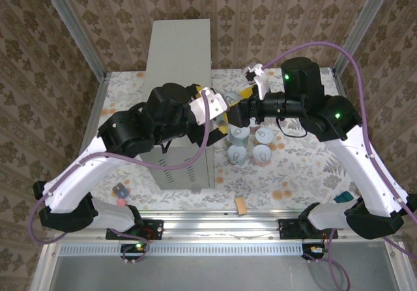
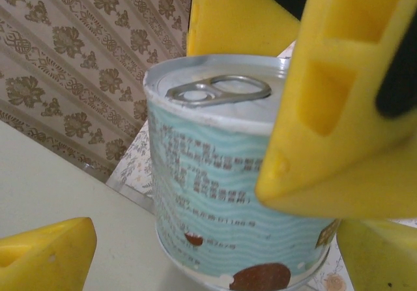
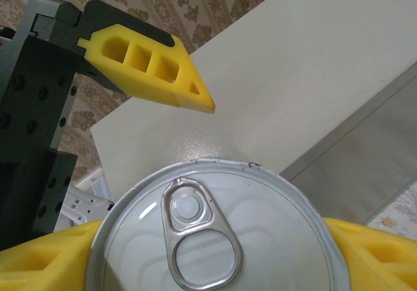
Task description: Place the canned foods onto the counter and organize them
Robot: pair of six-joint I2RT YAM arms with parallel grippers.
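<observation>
A pale blue can (image 2: 228, 174) with a white pull-tab lid (image 3: 215, 239) is held in the air beside the edge of the grey counter (image 1: 177, 47). My right gripper (image 3: 215, 252) is shut on it, one yellow finger (image 3: 45, 258) on each side. In the left wrist view those same fingers (image 2: 345, 89) clamp the can's top. My left gripper (image 2: 215, 239) is open around the can's lower part, its left finger (image 2: 45, 255) clear of the label. From above, both grippers meet at the counter's right edge (image 1: 228, 115). Several more cans (image 1: 239, 136) stand on the floral floor beside the counter.
The counter's flat top (image 3: 293, 63) stretches away behind the held can. A small brown block (image 1: 241, 205) lies near the front rail, a small object (image 1: 120, 190) at the front left and a blue item (image 1: 345, 197) at the front right. Patterned walls enclose the table.
</observation>
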